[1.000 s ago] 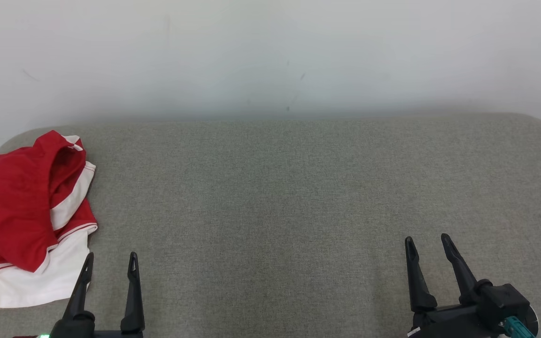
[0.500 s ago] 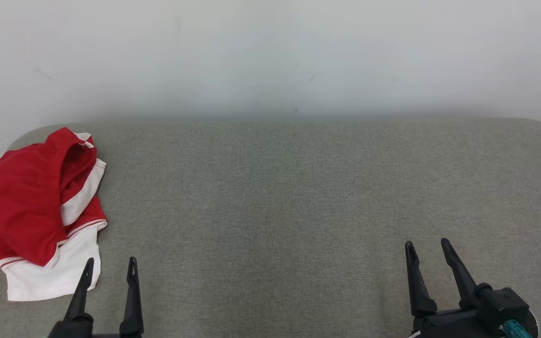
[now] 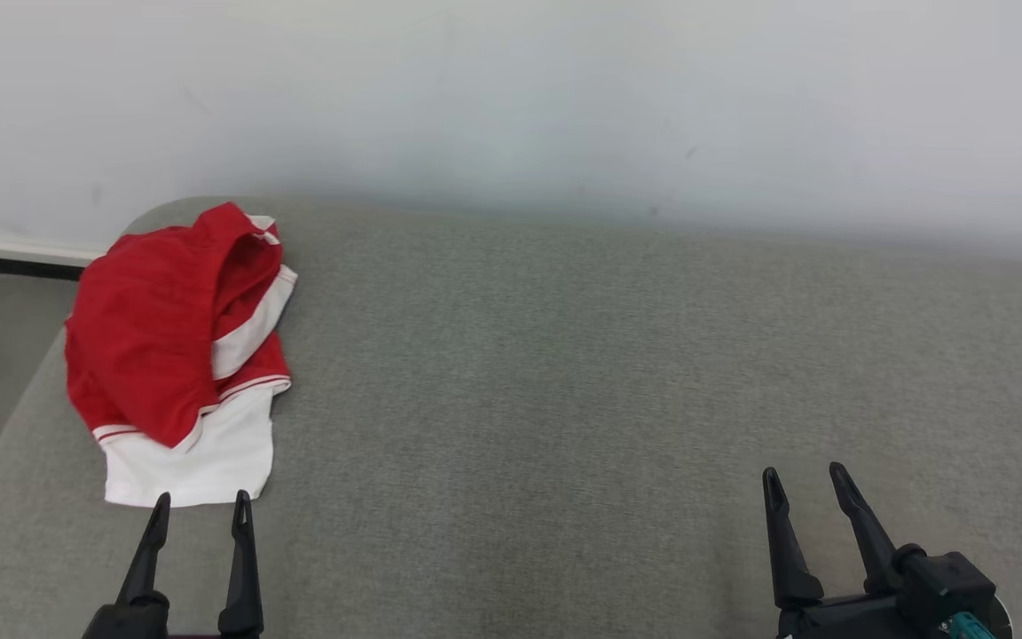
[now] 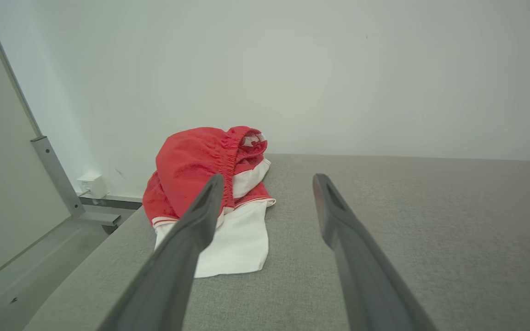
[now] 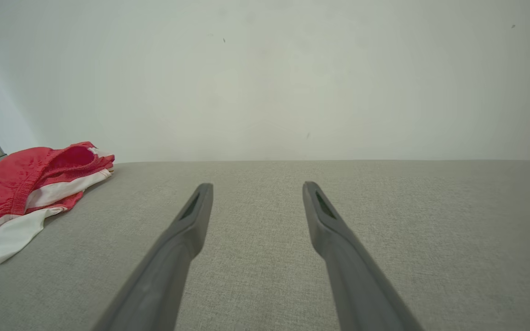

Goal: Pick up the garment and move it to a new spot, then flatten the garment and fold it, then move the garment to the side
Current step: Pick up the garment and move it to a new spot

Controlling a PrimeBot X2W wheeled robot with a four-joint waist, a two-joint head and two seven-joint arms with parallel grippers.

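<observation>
Lying on grey surface (image 3: 564, 399), garment (image 3: 174, 346), white wall (image 3: 511, 98) behind, left end effector (image 3: 201, 500), right end effector (image 3: 801, 472), both spread, empty

Crumpled red-and-white garment (image 3: 178, 355), far-left

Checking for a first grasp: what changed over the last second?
The head camera swung left, so the garment sits further right in view; its heap looks unchanged. Nothing taken hold of. Left gripper and right gripper stay low, jaws open and empty.
</observation>
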